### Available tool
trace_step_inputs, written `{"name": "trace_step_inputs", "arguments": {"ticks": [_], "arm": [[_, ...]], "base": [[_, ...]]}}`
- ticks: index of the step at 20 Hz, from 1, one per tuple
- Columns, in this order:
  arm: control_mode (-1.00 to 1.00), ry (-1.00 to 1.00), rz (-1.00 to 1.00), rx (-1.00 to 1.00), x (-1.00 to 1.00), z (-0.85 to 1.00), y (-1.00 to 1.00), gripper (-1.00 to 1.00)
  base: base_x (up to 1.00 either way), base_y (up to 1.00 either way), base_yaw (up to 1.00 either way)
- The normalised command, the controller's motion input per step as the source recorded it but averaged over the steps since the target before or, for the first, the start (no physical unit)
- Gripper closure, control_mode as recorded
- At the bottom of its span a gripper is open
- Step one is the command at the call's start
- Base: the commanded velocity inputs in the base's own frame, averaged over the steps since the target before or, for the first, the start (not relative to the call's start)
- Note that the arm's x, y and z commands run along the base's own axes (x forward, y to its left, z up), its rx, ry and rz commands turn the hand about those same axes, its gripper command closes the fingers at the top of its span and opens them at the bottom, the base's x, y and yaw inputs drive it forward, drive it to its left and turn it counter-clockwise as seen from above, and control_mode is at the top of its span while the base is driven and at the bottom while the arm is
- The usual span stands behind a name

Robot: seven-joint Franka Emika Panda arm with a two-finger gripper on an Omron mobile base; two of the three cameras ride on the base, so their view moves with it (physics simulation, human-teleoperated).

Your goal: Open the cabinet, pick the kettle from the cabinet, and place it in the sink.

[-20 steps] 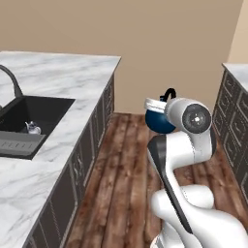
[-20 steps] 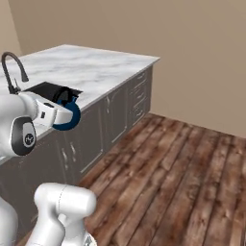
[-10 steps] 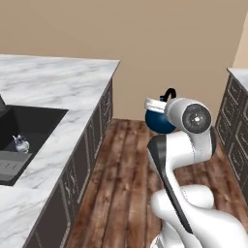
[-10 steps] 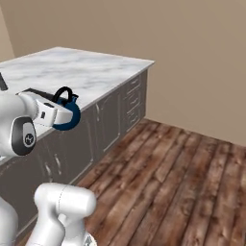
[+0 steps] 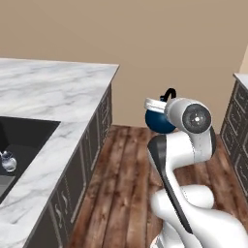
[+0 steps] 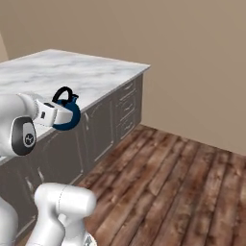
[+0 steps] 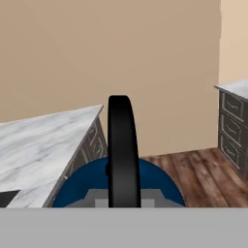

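Left base view: a beige wall point(image 5: 145, 43) is seen across the back, and a white marble counter point(image 5: 53, 97) is spread over the left half, with dark cabinet fronts point(image 5: 94, 140) set below its edge. A wooden plank floor point(image 5: 123, 184) is laid between that counter and a second run of dark drawers point(image 5: 240, 131) at the right edge. The sink point(image 5: 24, 140) is seen as a black basin sunk in the marble at the lower left, and a small white-and-blue object is stood inside it near the picture's left edge.

The kettle point(image 5: 157, 120) is held in the air over the floor, well apart from the sink and to the right of the counter's corner, partly hidden behind the arm's white wrist. In the right base view the kettle point(image 6: 69, 117) is shown dark blue with its black arched handle uppermost, carried in front of the counter's cabinet fronts at about countertop height. The gripper point(image 6: 54, 114) is closed on the kettle, at the side nearest the arm. In the hand view the kettle's black handle point(image 7: 122, 150) is seen edge-on, upright above the blue body point(image 7: 155, 186), with the counter point(image 7: 38, 140) to the left.
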Motion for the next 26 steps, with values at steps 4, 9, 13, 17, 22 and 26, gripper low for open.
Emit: {"name": "trace_step_inputs", "arguments": {"ticks": [4, 9, 13, 17, 22, 26], "arm": [[1.0, 0.0, 0.0, 0.0, 0.0, 0.0, 0.0, 1.0], [1.0, 0.0, 0.0, 0.0, 0.0, 0.0, 0.0, 1.0], [1.0, 0.0, 0.0, 0.0, 0.0, 0.0, 0.0, 1.0], [1.0, 0.0, 0.0, 0.0, 0.0, 0.0, 0.0, 1.0], [1.0, 0.0, 0.0, 0.0, 0.0, 0.0, 0.0, 1.0], [1.0, 0.0, 0.0, 0.0, 0.0, 0.0, 0.0, 1.0]], "base": [[0.67, -0.04, 0.01], [0.67, -0.03, 0.01], [0.67, -0.03, 0.02], [0.64, -0.01, 0.16], [0.43, 0.0, 0.48], [0.34, -0.03, 0.57]]}}
